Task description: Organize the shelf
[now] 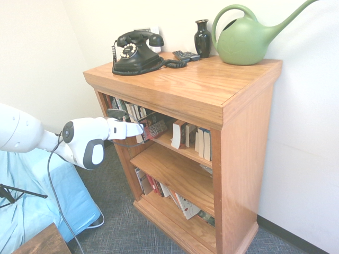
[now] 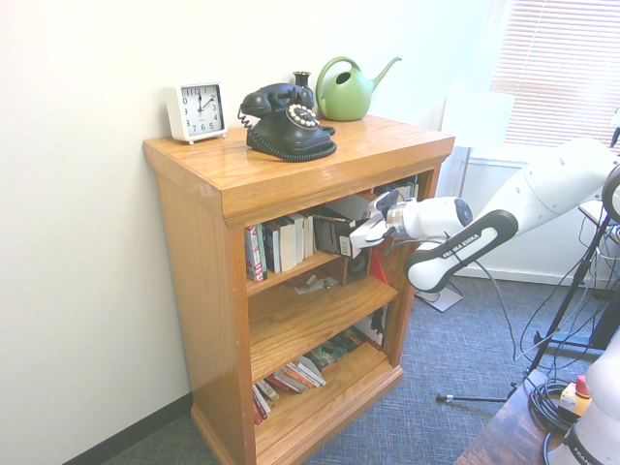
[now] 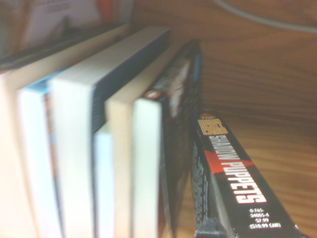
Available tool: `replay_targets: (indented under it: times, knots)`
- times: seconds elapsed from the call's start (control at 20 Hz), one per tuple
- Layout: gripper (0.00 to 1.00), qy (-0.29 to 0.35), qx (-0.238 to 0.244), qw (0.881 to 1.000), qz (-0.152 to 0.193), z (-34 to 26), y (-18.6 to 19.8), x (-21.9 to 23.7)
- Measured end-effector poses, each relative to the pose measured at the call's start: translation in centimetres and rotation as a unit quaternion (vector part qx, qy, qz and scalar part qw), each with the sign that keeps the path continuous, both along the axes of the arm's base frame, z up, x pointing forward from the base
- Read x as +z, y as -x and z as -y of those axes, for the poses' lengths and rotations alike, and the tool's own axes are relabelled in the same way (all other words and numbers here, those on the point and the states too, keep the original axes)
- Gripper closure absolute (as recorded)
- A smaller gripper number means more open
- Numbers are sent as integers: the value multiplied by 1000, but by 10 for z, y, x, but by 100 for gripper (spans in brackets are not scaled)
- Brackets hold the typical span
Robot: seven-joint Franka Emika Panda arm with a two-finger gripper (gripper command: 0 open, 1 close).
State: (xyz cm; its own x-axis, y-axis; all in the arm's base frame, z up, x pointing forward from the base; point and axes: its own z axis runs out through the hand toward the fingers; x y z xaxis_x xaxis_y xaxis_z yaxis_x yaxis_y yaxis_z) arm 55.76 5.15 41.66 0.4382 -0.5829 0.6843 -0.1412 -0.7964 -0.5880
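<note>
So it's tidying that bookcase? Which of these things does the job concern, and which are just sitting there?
Part of the job:
- the shelf
- the books on its top tier
- the dark book at the gripper, titled Shadow Puppets

Just sitting there:
- the leaning books on the bottom tier
- black telephone
- green watering can
- dark vase
- white clock
- remote
</note>
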Motion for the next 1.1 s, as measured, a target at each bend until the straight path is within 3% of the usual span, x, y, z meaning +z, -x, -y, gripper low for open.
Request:
replay_targets:
  times: [0.35,0.4,1.1]
  knots:
    - [100,-8,0,1000,-3,-14,-35,-20]
    - [0,-7,1,1000,-3,-19,-39,-23]
    - [0,5,-7,1000,-4,-29,-74,-21]
